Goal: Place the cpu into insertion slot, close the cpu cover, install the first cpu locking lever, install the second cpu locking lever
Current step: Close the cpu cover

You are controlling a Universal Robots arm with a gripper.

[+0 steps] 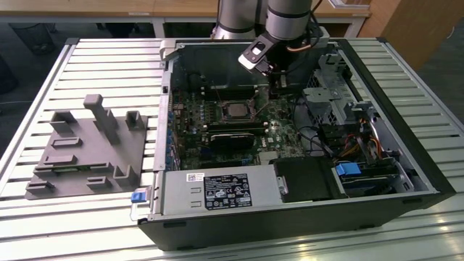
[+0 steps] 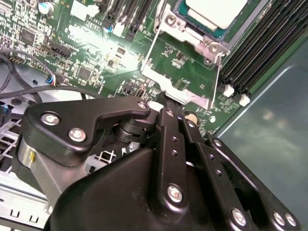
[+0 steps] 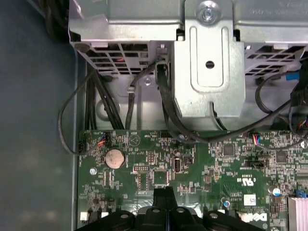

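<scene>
On my exterior view, the open computer case lies on its side on the slatted table, with a grey moulded fixture beside it at the exterior view's left. Inside the case I see the green board, a labelled power supply, a black cooler block and a drive bay with a blue tab. The cpu sits in the middle of the board. The arm reaches down into the case, with the gripper just beyond the cpu.

In the second wrist view, the cpu is seated in the insertion slot. The cpu cover is swung open off it, towards the gripper. Both locking levers stand unlatched. The black fingers are drawn together, their tips touching the cover's free edge. I cannot tell whether they pinch it.

In the first wrist view, the fingertips are closed over the board, near a coin battery. A metal drive cage sits beyond it, with black cables running down to the board.
</scene>
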